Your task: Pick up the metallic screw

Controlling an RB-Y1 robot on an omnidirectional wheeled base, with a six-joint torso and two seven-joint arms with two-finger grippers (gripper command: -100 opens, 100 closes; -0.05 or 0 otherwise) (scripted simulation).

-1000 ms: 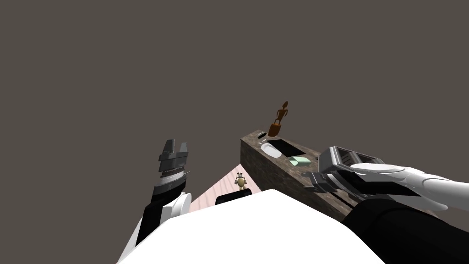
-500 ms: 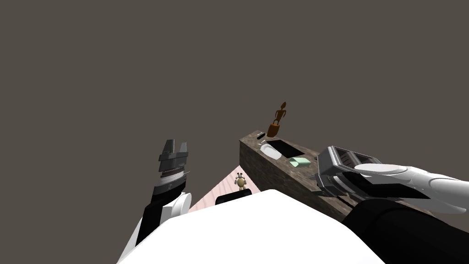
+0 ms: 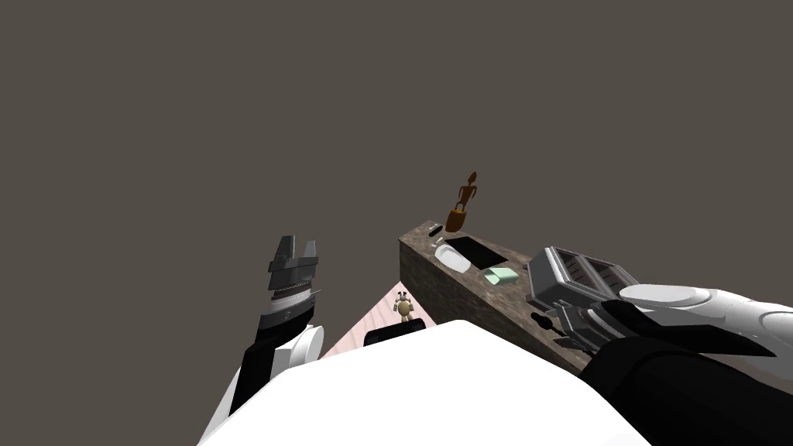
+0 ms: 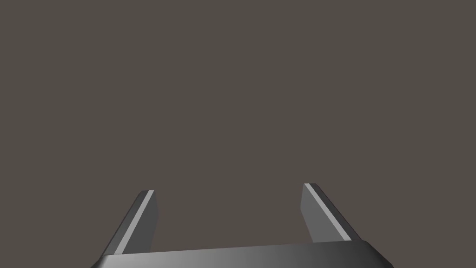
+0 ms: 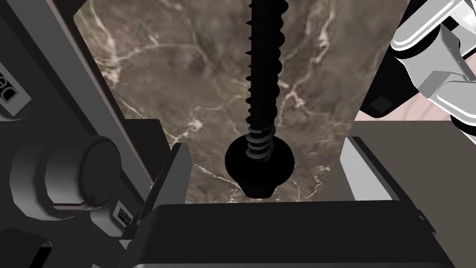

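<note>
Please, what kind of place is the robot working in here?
Probably a kitchen, though little of the room shows. A marble counter carries a toaster and what looks like a green sponge.

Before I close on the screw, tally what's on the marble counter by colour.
Black: 3 (screw, flat rectangle, small bar)
Brown: 1 (figurine)
White: 1 (oval dish)
Green: 1 (pad)
Grey: 1 (toaster)
Total on the counter: 7

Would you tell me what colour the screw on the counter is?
The screw is black, clearest in the right wrist view.
</note>
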